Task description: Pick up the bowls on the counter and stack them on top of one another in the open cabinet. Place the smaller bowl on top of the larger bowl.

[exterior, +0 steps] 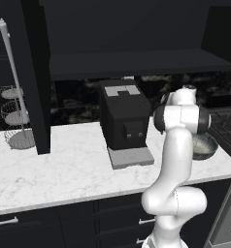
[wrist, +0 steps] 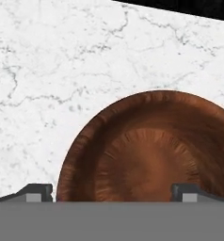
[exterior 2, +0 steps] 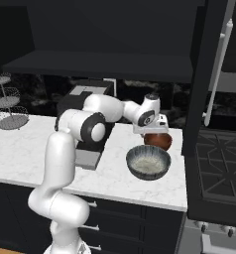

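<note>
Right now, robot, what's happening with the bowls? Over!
Gripper open, hovering above the reddish-brown bowl. Grey bowl beside it on the counter, nearer the edge. Open cabinet shelf bare. Nothing blocking.

The white marble-look counter [exterior 2: 21, 149] carries a black machine [exterior: 123, 116] and wire tiered baskets [exterior: 13, 111]. A grey bowl [exterior 2: 148, 162] and a reddish-brown bowl [exterior 2: 157, 141] rest near its right end.
</note>
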{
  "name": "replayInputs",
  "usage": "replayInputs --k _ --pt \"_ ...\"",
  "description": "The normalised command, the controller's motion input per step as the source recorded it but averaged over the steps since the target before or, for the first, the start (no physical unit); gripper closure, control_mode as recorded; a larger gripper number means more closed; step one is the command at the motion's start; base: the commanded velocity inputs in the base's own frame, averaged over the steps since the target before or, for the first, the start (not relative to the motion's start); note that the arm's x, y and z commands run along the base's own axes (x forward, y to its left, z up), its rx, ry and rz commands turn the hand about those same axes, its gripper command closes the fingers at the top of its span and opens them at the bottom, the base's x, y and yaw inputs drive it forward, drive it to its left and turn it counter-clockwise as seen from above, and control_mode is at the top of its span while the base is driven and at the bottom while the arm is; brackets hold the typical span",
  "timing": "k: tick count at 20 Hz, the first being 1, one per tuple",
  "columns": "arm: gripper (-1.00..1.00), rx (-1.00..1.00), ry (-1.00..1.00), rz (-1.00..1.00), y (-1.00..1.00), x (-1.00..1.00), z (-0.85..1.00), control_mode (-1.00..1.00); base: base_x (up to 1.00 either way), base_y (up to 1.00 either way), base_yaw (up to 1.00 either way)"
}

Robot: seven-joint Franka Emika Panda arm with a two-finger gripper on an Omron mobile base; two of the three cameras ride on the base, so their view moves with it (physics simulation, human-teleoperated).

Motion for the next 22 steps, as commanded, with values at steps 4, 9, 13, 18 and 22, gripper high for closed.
replayInputs --k 4,9,13,18,22 --pt "-1.00 0.00 -0.01 0.12 0.00 -0.55 0.00 -1.00 0.00 0.00 0.00" --pt "-1.00 -0.01 0.00 0.09 0.12 -0.25 -0.23 -1.00 0.00 0.00 0.00" --pt "-1.00 -0.03 0.00 0.03 0.36 0.11 -0.28 -1.00 0.00 0.00 0.00" --pt "-1.00 -0.01 0.00 0.03 0.04 0.29 -0.30 -1.00 0.00 0.00 0.00" --pt "1.00 0.00 0.00 0.02 -0.01 0.13 -0.13 -1.00 0.00 0.00 0.00"
